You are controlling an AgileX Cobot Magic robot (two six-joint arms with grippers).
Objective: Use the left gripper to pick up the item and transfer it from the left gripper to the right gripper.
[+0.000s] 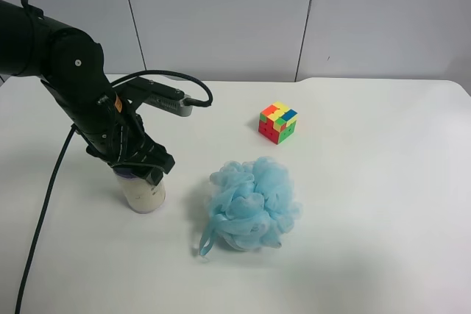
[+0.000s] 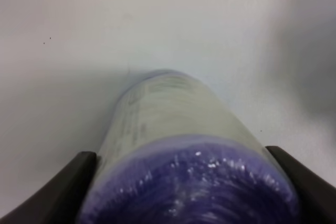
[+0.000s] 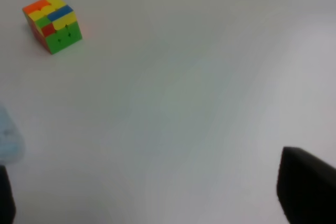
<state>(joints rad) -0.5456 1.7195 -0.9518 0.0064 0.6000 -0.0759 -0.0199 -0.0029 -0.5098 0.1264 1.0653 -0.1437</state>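
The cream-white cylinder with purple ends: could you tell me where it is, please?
The cylinder stands upright at the exterior high view's left, between the fingers of the left gripper, with the blue bath pouf nearest.

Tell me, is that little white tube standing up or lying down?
Upright: the tube stands on end on the table, purple top up, the left end effector clamped around it.

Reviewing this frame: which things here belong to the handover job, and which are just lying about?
Part of the job:
the item, standing upright
left gripper, fingers against either side of it
right gripper, open, holding nothing

Just lying about:
blue bath pouf
puzzle cube
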